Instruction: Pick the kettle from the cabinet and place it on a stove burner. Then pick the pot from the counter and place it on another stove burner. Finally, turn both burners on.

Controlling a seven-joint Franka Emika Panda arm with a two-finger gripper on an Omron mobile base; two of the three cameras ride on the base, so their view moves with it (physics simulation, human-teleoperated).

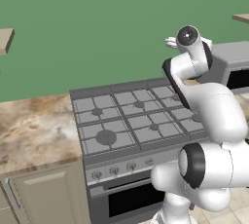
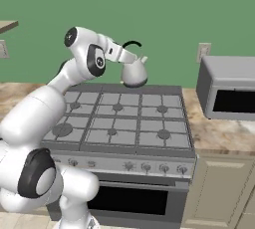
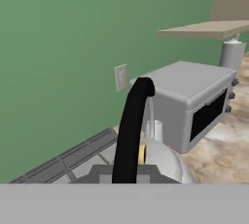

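Upper centre of the right base view: the gripper (image 2: 124,55), clamped on the black arched handle, carries the kettle (image 2: 134,73) in the air over the back edge of the range (image 2: 117,146). The job now, by the look of it, is to lower it level and squarely onto a rear burner (image 2: 117,107) before letting go, so it sits flat on the grate.

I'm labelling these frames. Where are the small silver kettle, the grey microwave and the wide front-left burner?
Small silver-grey dome-shaped kettle (image 2: 135,75): right base view, on its rounded body.
Boxy grey microwave (image 2: 230,68): right base view, on its flat top.
Wide round grey burner (image 1: 105,137): left base view, on its cap.
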